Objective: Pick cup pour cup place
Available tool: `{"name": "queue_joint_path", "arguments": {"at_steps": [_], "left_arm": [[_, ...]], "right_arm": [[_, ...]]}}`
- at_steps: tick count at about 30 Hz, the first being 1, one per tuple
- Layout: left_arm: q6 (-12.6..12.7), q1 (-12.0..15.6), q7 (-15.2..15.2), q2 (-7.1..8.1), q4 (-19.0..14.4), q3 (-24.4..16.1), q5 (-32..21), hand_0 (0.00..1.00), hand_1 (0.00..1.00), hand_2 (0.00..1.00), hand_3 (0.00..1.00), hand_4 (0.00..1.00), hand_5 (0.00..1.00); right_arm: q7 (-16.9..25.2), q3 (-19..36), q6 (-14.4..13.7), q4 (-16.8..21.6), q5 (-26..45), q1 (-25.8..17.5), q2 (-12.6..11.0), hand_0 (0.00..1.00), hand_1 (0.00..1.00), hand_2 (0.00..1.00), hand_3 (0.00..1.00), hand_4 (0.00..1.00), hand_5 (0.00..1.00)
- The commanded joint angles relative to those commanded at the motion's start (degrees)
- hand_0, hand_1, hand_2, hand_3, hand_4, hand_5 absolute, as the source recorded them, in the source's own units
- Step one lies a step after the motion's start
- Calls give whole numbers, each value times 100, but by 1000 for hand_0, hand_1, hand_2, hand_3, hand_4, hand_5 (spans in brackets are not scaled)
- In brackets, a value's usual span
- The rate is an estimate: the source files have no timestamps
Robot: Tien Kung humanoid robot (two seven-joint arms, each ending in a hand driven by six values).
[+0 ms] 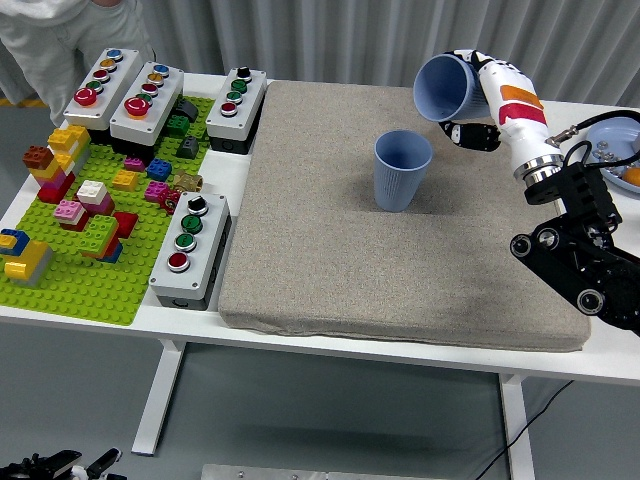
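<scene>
A blue cup [402,170] stands upright on the grey mat [330,260], near its far middle. My right hand [478,92] is shut on a second blue cup [446,88] and holds it tilted, mouth facing left and toward the camera, in the air above and to the right of the standing cup. The two cups are apart. The left hand is partly in view at the bottom left corner.
A green brick baseplate [70,285] with several coloured bricks lies at the left. Button boxes [190,245] stand along the mat's left edge and at the far left. A plate [622,150] lies at the far right. A person [50,30] stands at the far left corner.
</scene>
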Motion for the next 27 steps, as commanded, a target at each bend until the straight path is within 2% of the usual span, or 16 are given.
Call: {"name": "queue_joint_path", "arguments": {"at_steps": [1, 6, 9, 15, 20, 27], "left_arm": [[0, 4, 1, -1, 0, 0, 1, 770, 785, 824, 704, 511, 998], [-2, 40, 5, -13, 0, -8, 19, 769, 785, 824, 704, 510, 998], [-2, 53, 7, -24, 0, -12, 27, 769, 785, 824, 704, 510, 998], [-4, 46, 1, -43, 0, 5, 6, 768, 784, 824, 704, 511, 998], [-23, 34, 7, -46, 0, -23, 27, 768, 784, 821, 703, 510, 998], [-33, 28, 7, -59, 0, -21, 28, 768, 784, 819, 702, 510, 998]], "right_arm": [[-20, 41, 19, 32, 223, -24, -7, 855, 715, 580, 596, 744, 128], [-341, 725, 561, 350, 1452, -326, -39, 853, 717, 582, 596, 744, 125], [-525, 1113, 779, 463, 2167, -540, -6, 853, 717, 582, 596, 744, 125], [-502, 1597, 847, 597, 3473, -949, 47, 852, 718, 583, 595, 743, 126], [-125, 1630, 657, 704, 3294, -1305, 66, 851, 718, 587, 595, 742, 130], [75, 1457, 526, 784, 3046, -1682, 70, 852, 719, 585, 595, 739, 130]]}}
